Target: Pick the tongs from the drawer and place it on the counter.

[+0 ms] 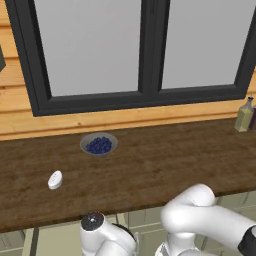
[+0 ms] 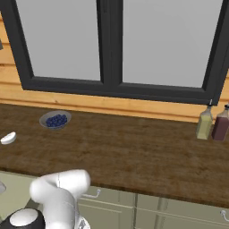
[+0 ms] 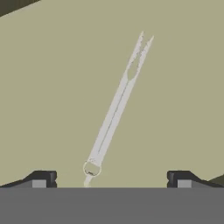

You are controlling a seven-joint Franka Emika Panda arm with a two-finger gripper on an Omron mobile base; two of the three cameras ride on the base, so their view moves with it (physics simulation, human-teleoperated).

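In the hand view the slim silver-grey tongs [image 3: 116,109] lie flat on the pale olive-beige floor of the drawer [image 3: 48,96], slanting from a ringed joint near the bottom up to two thin tips at the upper right. My gripper [image 3: 111,180] hangs above them, open, its two dark fingertips [image 3: 43,178] wide apart on either side of the joined end, with nothing between them. The dark brown wood-grain counter [image 1: 150,165] [image 2: 134,152] runs across both base views, with my white arm bent down below its front edge.
On the counter stand a glass bowl of blueberries [image 1: 99,145] [image 2: 55,120] and a small white oval object [image 1: 55,179] [image 2: 8,138] at the left, and two bottles [image 2: 213,124] at the right by the plank wall. Cabinet fronts with metal handles [image 2: 91,193] lie below.
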